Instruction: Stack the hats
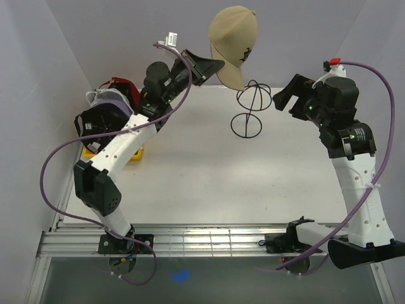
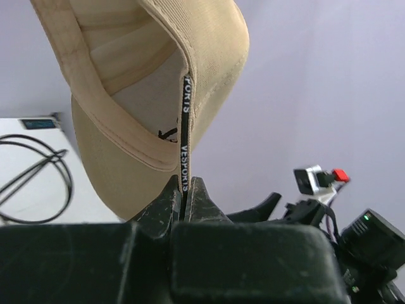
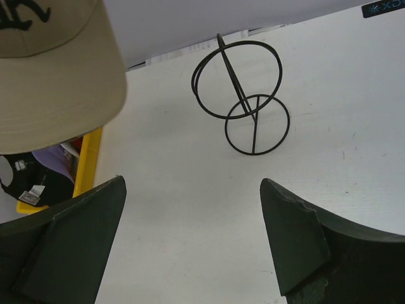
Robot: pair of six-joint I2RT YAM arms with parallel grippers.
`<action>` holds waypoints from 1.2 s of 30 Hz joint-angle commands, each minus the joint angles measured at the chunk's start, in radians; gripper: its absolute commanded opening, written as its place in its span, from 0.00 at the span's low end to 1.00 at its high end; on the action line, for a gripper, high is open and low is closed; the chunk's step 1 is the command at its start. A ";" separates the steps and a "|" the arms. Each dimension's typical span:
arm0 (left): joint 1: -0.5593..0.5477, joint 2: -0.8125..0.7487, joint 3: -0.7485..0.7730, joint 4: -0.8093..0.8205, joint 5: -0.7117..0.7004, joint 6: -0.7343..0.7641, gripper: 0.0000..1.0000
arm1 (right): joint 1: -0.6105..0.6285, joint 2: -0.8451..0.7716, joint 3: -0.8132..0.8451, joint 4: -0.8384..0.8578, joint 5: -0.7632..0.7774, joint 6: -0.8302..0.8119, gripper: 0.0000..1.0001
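Your left gripper (image 2: 187,199) sits closest to the lens in the left wrist view, jaws pinched narrow on the rim of a tan cap (image 2: 126,82), right at a black lettered tape (image 2: 185,126) along the inner edge. The cap hangs off the table (image 1: 202,177), up in the air, crown upward in the top view. It is near the wire stand (image 1: 248,111) and not resting on it. Your right gripper (image 3: 192,183) is spread wide, holding nothing, and looks down at the stand. At the far left a yellow tray (image 1: 136,155) holds a black cap (image 1: 98,120), a lavender cap (image 1: 114,98) and a dark red cap (image 1: 123,83), bunched together.
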 commanded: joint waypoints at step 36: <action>-0.115 0.661 -0.206 1.301 -0.079 -0.659 0.00 | -0.165 0.009 -0.028 -0.004 -0.328 0.042 0.94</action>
